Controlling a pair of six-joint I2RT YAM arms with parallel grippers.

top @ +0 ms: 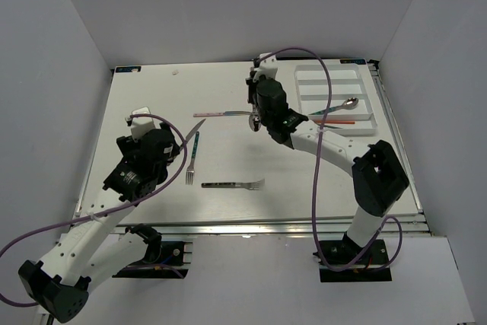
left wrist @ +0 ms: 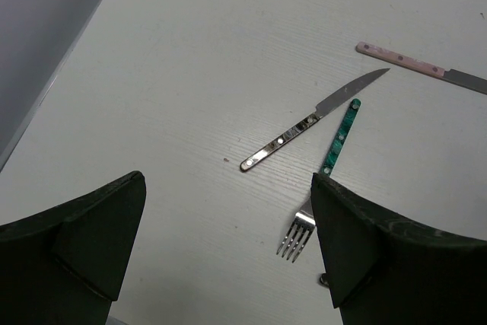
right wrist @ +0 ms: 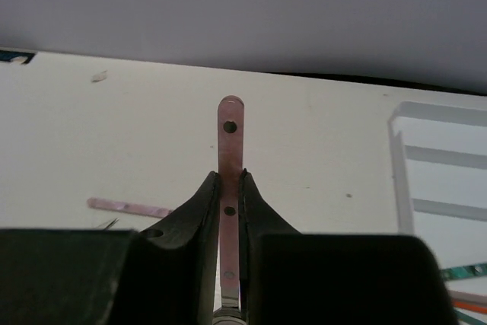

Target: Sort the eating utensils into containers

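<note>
Four utensils (top: 232, 185) lay loose on the desk, left of centre. The right hand (right wrist: 229, 182) was clamped narrowly on a pink-handled utensil (right wrist: 230, 131), short of the tray (top: 331, 80) at the far right corner. The left hand (left wrist: 227, 188) hung wide open and empty. Risk: so slim a grip could let the handle pivot or slip in transit and land askew across the dividers.

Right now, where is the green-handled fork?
In the top view, the green-handled fork lies on the left half of the table, just right of the left arm, tines toward the near edge, its handle tip close beside the silver knife.
</note>
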